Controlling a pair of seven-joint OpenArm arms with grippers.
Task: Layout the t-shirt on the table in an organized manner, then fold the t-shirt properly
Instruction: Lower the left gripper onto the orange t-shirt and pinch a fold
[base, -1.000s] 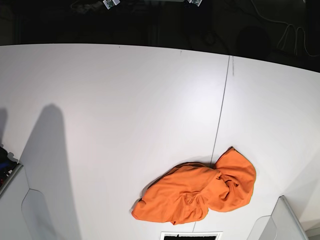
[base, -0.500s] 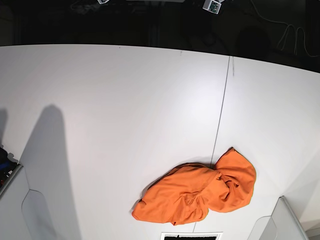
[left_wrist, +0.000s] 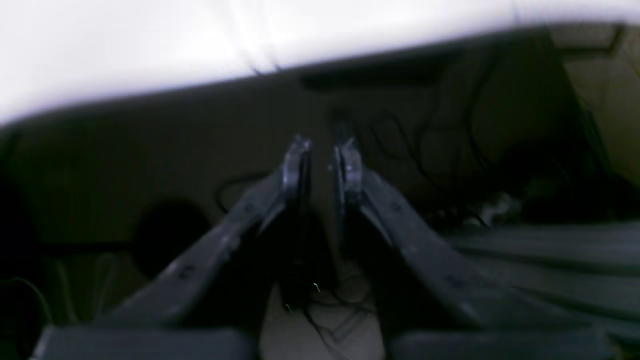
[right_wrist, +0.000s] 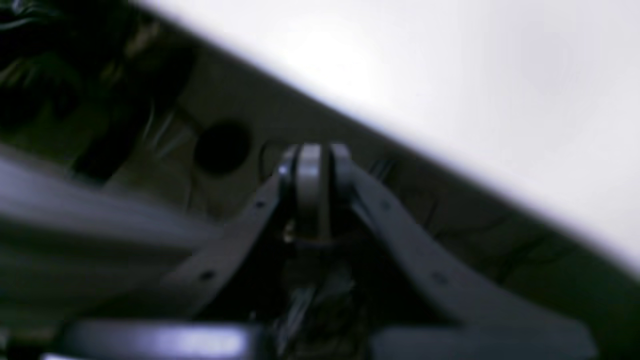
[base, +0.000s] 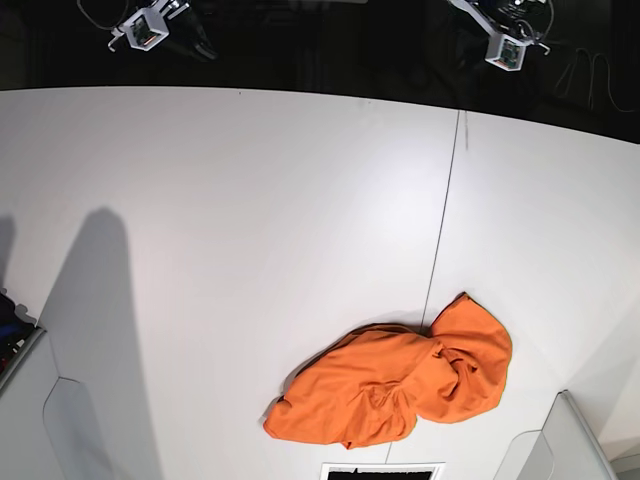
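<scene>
Left fingers: on my left wrist feed the left fingers (left_wrist: 322, 160) stand nearly together, a thin strip of dark showing between the tips, and I see nothing held in them.
Right fingers: on the right wrist feed the right fingers (right_wrist: 314, 170) are pressed together, tip to tip, with nothing between them that I can make out.
Where the arms are: in the base view both arm ends sit beyond the far edge of the bench, one near the far left, the other (base: 505, 45) near the far right, over the dark background and well apart from the cloth.
T-shirt: the orange t-shirt (base: 395, 382) lies crumpled in a low heap near the near edge of the bench, toward its right half, with folds bunched at the right end of the heap. It lies across the seam.
Bench: the white bench (base: 250, 220) is matte and flat, with a bright glare patch toward the far middle. A thin dark seam (base: 442, 230) runs from the far edge down toward the near edge. A long grey shadow (base: 100, 330) falls across the left side.
Room: past the far edge I see darkness around the arm ends, with pale cables (base: 590, 75) at the far right corner. Both wrist feeds are blurred, showing the white bench edge against a dim floor.
</scene>
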